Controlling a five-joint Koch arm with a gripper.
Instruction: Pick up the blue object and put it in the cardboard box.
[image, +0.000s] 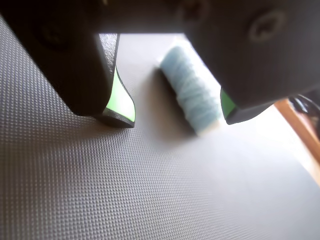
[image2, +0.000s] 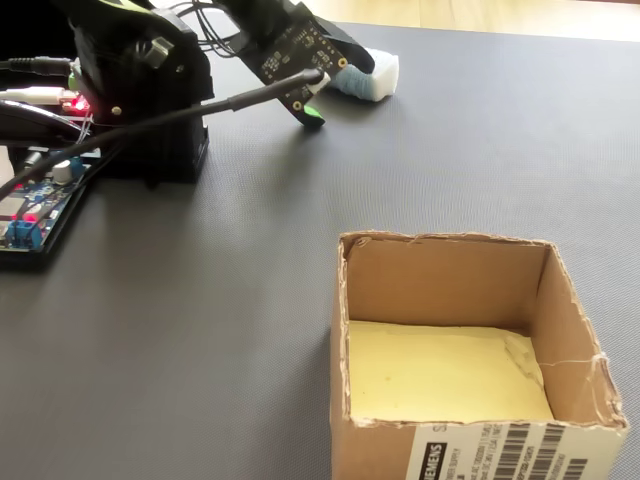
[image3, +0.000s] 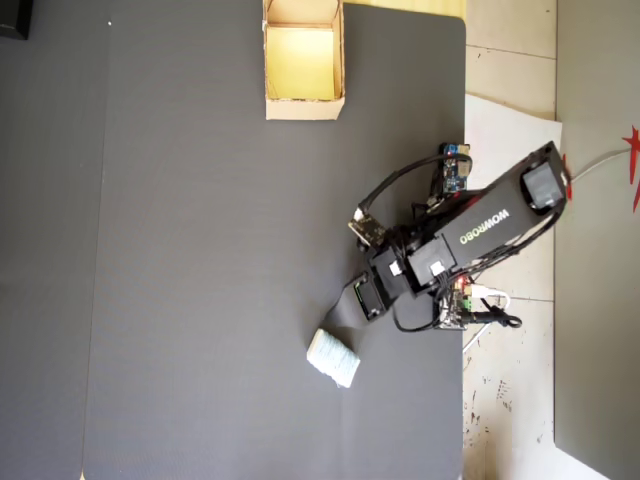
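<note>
The blue object (image: 192, 87) is a spool of pale blue yarn lying on the dark mat. In the wrist view it sits between my two green-padded jaws, close to the right one and apart from the left one. My gripper (image: 176, 119) is open and low over the mat. In the fixed view the gripper (image2: 335, 90) is at the far side of the mat with the spool (image2: 375, 78) just to its right. The overhead view shows the spool (image3: 333, 357) just below my gripper (image3: 342, 320). The cardboard box (image2: 341, 300) stands open and empty at the front; it (image3: 303, 108) is at the top in the overhead view.
The arm's black base (image2: 150, 100) and a circuit board with wires (image2: 30, 215) sit at the left of the fixed view. The mat's right edge (image3: 465, 200) runs beside the arm's base in the overhead view. A wooden strip (image: 300, 130) shows past the mat.
</note>
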